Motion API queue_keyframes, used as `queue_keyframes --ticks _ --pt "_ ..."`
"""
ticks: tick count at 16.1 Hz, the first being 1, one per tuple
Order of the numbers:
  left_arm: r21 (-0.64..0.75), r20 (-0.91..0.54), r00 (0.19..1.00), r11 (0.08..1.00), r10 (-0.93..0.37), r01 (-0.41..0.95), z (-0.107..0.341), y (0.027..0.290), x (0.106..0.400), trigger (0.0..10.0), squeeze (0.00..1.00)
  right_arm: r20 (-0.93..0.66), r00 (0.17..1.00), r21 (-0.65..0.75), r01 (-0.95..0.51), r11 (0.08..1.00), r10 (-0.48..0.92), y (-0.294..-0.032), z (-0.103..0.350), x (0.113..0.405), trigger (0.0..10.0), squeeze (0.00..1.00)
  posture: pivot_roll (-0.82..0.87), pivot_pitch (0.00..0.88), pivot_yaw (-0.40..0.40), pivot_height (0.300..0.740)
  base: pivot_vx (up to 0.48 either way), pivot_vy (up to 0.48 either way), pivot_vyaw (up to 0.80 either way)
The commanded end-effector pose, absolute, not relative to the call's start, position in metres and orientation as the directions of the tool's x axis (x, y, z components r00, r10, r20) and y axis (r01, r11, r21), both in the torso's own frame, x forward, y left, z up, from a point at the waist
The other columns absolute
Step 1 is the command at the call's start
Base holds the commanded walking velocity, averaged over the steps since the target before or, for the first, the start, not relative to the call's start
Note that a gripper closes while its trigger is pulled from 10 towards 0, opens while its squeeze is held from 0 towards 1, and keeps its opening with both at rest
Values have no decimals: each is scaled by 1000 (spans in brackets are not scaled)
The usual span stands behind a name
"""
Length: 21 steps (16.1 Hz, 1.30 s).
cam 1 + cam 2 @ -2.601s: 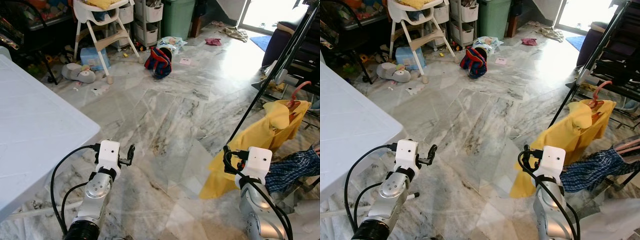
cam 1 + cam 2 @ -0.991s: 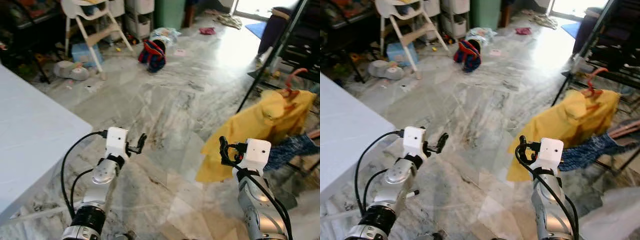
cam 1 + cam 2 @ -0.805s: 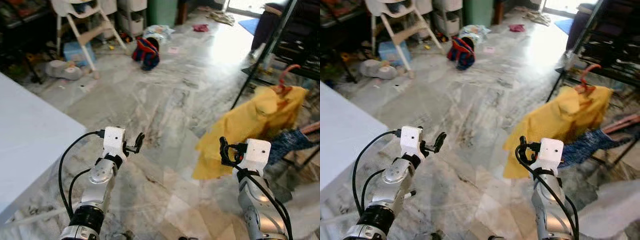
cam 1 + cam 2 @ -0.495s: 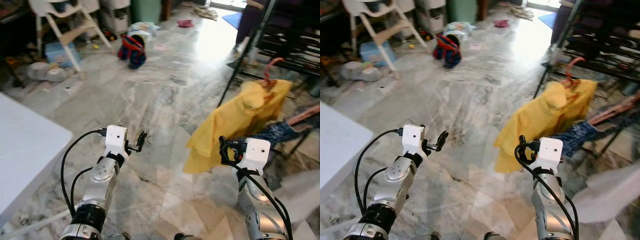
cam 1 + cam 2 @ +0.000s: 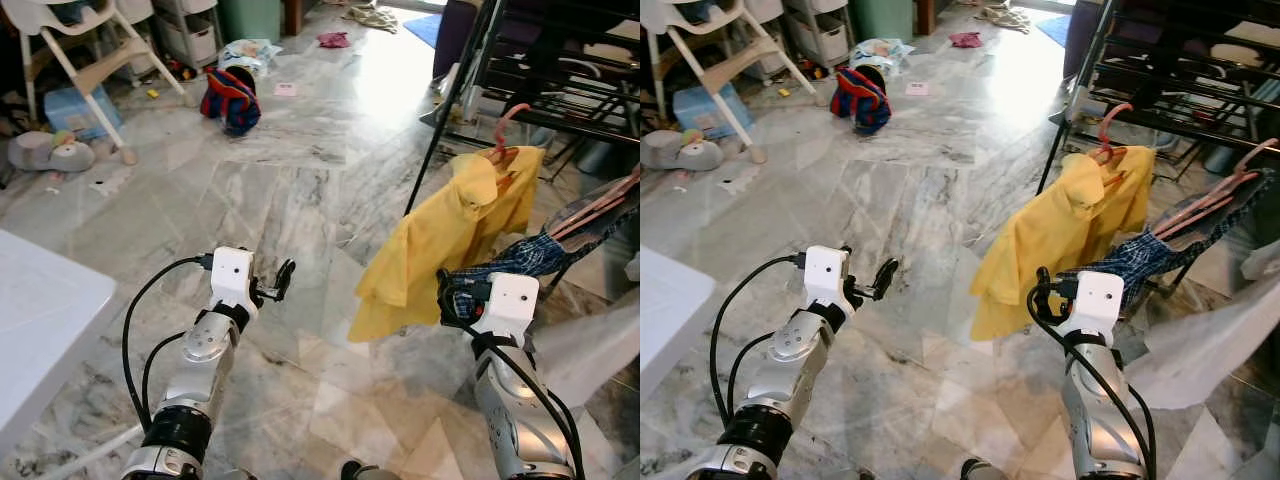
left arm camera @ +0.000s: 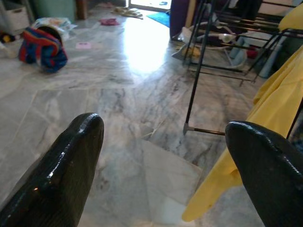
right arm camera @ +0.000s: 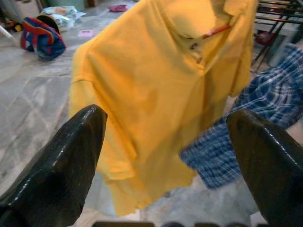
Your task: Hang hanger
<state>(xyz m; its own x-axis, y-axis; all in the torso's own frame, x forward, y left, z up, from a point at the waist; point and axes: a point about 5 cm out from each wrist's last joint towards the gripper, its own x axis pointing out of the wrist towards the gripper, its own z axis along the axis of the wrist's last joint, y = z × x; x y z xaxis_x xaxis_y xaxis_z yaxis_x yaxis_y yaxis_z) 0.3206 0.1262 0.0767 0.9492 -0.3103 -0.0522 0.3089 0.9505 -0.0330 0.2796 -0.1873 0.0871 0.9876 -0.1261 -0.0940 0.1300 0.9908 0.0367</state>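
Observation:
A yellow shirt hangs on an orange hanger from the black drying rack at the right. Beside it a blue plaid garment droops from a pink hanger. My right gripper is open and empty, a short way in front of the yellow shirt, which its wrist view faces. Held out over the marble floor left of the shirt, my left gripper is open too, with nothing between its fingers. Both arms show low in the eye views.
A white table corner is at my left. Behind stand a white high chair, a plush toy and a red-blue bag. A pale plastic sheet lies at the lower right. A rack leg slants to the floor.
The camera has swung right and moved closer to the rack, so the yellow shirt and rack sit nearer the centre. Both grippers stay open and held out in front.

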Motion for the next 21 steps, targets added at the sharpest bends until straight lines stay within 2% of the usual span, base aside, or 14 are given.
queue_keyframes --ticks 1,7,13,17,19,21 --pt "-30 -50 946 947 -321 320 77 124 320 10000 0 -91 989 34 124 992 -121 -186 88 279 10000 0 -43 155 -9 740 262 0 0" --pt "-32 -49 942 943 -333 332 78 122 322 10000 0 -88 989 37 126 991 -123 -185 89 281 10000 0 -46 153 -4 740 265 0 0" --pt "-33 -62 935 937 -349 348 74 118 319 10000 0 -96 989 36 120 992 -116 -184 86 279 10000 0 -43 149 -4 740 291 167 -675" --pt "-30 -64 932 934 -356 355 74 118 317 10000 0 -91 990 24 111 994 -108 -181 86 279 10000 0 -37 154 1 740 295 258 -102" --pt "-31 -73 929 931 -364 363 73 117 316 10000 0 -92 989 26 117 993 -114 -180 85 280 10000 0 -38 160 -1 740 0 0 0" --pt "-38 -78 926 929 -369 367 71 116 315 10000 0 -97 989 19 117 993 -114 -178 85 279 10000 0 -42 163 -2 740 0 0 -678"
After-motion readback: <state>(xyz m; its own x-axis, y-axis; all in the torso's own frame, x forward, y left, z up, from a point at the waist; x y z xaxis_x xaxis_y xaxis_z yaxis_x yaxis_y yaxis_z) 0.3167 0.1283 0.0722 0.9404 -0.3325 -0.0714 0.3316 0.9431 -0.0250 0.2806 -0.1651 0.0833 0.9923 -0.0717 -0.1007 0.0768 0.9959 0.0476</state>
